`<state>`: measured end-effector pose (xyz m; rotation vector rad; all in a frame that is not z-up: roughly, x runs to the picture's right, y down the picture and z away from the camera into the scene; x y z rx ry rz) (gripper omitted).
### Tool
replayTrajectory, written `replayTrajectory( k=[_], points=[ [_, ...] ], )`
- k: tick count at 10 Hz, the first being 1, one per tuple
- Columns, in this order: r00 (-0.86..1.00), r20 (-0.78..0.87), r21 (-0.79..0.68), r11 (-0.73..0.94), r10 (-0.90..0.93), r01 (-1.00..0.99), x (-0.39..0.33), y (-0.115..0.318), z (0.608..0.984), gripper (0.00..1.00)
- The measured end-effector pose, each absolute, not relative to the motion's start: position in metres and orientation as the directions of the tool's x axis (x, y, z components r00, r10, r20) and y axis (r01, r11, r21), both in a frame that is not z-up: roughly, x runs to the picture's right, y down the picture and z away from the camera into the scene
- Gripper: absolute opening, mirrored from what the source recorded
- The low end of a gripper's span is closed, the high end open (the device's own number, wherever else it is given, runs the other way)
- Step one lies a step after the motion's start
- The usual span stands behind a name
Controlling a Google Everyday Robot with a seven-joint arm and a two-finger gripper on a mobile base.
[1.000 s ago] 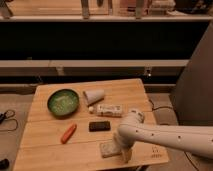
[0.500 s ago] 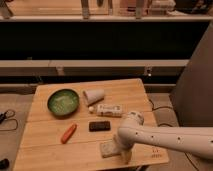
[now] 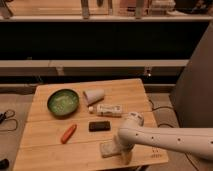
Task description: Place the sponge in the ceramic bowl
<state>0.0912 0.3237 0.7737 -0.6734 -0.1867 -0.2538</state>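
Observation:
The sponge (image 3: pixel 106 149), a pale speckled pad, lies flat near the front edge of the wooden table (image 3: pixel 130 95). My gripper (image 3: pixel 120 150) is down at the sponge's right side, at the end of the white arm that reaches in from the right. The gripper covers the sponge's right edge, and I cannot see whether it touches the pad. The ceramic bowl (image 3: pixel 63 102), green with a dark rim, stands at the table's back left, well away from the gripper.
A white cup (image 3: pixel 94 96) lies on its side right of the bowl. A pale tube (image 3: pixel 107 109) and a black block (image 3: pixel 99 126) lie mid-table between sponge and bowl. An orange carrot-like piece (image 3: pixel 68 133) lies at front left. Dark shelving stands behind the table.

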Motion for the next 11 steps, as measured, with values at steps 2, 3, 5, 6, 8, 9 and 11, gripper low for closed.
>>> replayTrajectory(
  k=[2,3,5,6,8,9,11],
  points=[
    [0.953,0.251,-0.589,0.754,-0.172,0.291,0.0906,0.3243,0.7740,0.58],
    [0.953,0.250,-0.589,0.754,-0.171,0.290,0.0904,0.3235,0.7732,0.59],
    [0.952,0.254,-0.585,0.756,-0.171,0.292,0.0880,0.3187,0.7704,0.51],
    [0.951,0.256,-0.586,0.754,-0.174,0.296,0.0879,0.3188,0.7686,0.51],
    [0.951,0.254,-0.591,0.750,-0.176,0.297,0.0900,0.3192,0.7660,0.59],
    [0.951,0.254,-0.590,0.750,-0.177,0.297,0.0899,0.3189,0.7661,0.60],
    [0.951,0.249,-0.588,0.751,-0.184,0.299,0.0862,0.3177,0.7713,0.45]
  ],
)
